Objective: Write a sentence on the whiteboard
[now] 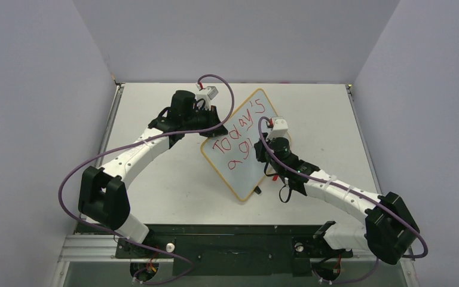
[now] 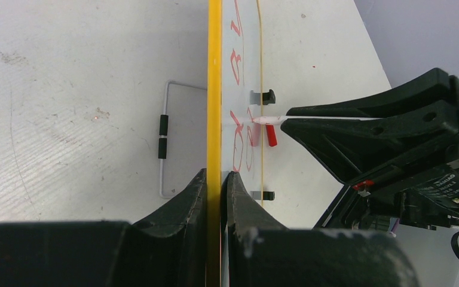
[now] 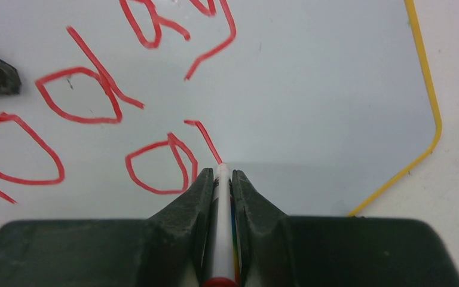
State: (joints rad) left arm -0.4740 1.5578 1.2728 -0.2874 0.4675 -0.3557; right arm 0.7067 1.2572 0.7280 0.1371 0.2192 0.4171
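The whiteboard [image 1: 243, 181] lies turned like a diamond, its tan-orange frame [image 2: 214, 89] seen edge-on in the left wrist view. My left gripper [image 1: 210, 127] is shut on the board's frame at its left edge, and it also shows in the left wrist view [image 2: 217, 182]. The sentence [image 1: 239, 130] reads "Today's" in red, with a shorter second line [image 1: 239, 160] below. My right gripper [image 3: 221, 179] is shut on the white marker [image 3: 220, 227], whose tip touches the board at the end of a red stroke [image 3: 204, 136]. The board surface fills the right wrist view [image 3: 323, 95].
Two small black clips [image 2: 267, 96] [image 2: 266, 195] sit on the board's far edge. A bent wire stand [image 2: 164, 143] with black sleeves lies beside the board on the table. My right arm's black fingers [image 2: 364, 128] reach over the board. Grey walls enclose the table [image 1: 155, 191].
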